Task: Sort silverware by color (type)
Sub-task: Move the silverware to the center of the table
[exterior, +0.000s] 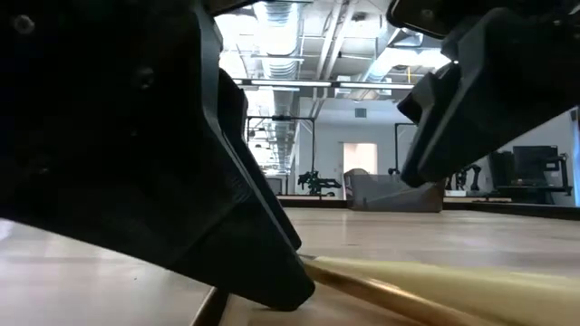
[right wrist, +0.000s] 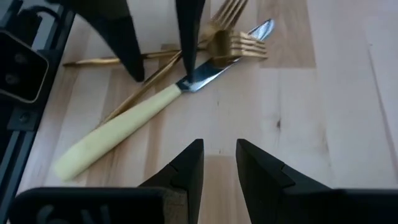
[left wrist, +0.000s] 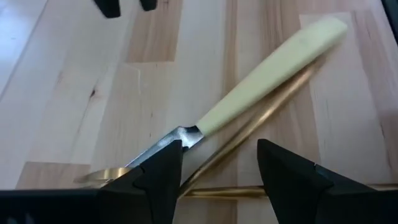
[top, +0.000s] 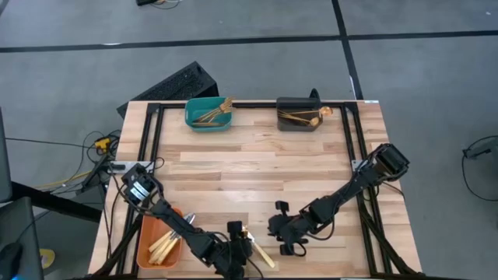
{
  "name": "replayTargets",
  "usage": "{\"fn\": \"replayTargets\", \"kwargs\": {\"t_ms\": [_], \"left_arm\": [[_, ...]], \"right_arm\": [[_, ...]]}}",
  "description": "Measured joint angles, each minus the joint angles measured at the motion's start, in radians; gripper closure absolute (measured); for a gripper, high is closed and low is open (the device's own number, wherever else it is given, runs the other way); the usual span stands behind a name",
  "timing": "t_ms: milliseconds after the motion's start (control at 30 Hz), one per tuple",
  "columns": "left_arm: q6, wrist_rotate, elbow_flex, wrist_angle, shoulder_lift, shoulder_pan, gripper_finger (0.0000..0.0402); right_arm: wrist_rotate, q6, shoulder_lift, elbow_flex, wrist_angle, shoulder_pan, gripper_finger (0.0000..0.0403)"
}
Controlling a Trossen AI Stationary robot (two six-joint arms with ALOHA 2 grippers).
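Left end effector [top: 243, 247] is low at the front edge of the worktop [top: 257, 167], fingers partly open and straddling a small pile of silverware (nothing gripped yet). In the left wrist view the fingers [left wrist: 163, 168] bracket a slim gold handle [left wrist: 249, 127] lying under a knife [right wrist: 149, 106] with a cream handle and silver blade. A gold fork [right wrist: 239, 46] sits across the blade tip.

Right end effector [top: 292, 243] hovers just beside the same pile, jaws partly open and empty.

Rest of the silverware: some in the teal bin [top: 208, 114] and the dark bin [top: 299, 115] at the back edge, more in the orange bin [top: 159, 241] at the front left corner.

Risks, as I read it: pieces overlap, so closing here could catch two at once or lever the knife sideways. The thin handle lies flat on wood and may slip out. The two arms are close enough to bump.

Surface is pale butcher-block planks in a black frame. Grey floor with cables and a black box behind; the low view shows ceiling lights and ducting.
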Motion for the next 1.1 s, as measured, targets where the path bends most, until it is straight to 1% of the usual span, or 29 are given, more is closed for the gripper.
{"fn": "replayTargets", "kwargs": {"t_ms": [133,333,500,767,833,967,1100], "left_arm": [[0.013,0.003,-0.026,0.014,-0.004,0.021,0.0205],[0.141,-0.011,-0.026,-0.032,-0.005,0.055,0.0205],[0.281,-0.008,-0.027,-0.053,-0.004,0.100,0.0205],[0.377,-0.016,-0.030,-0.106,-0.017,0.187,0.0205],[0.393,-0.017,-0.030,-0.112,-0.017,0.206,0.0205],[0.424,-0.043,-0.031,-0.126,-0.022,0.234,0.0205],[0.420,-0.110,-0.033,-0.193,-0.042,0.263,0.0205]], "right_arm": [[0.000,0.000,0.000,0.000,-0.023,0.007,0.0282],[0.000,0.005,0.000,0.000,-0.041,0.006,0.0282],[0.007,0.005,0.000,0.000,-0.048,0.006,0.0282],[0.008,0.008,0.000,0.000,-0.059,0.005,0.0282],[0.029,0.008,0.000,0.000,-0.068,0.005,0.0282],[0.068,0.009,-0.004,0.000,-0.115,0.005,0.0282],[0.083,0.024,-0.025,0.000,-0.164,-0.002,0.0282]]}}
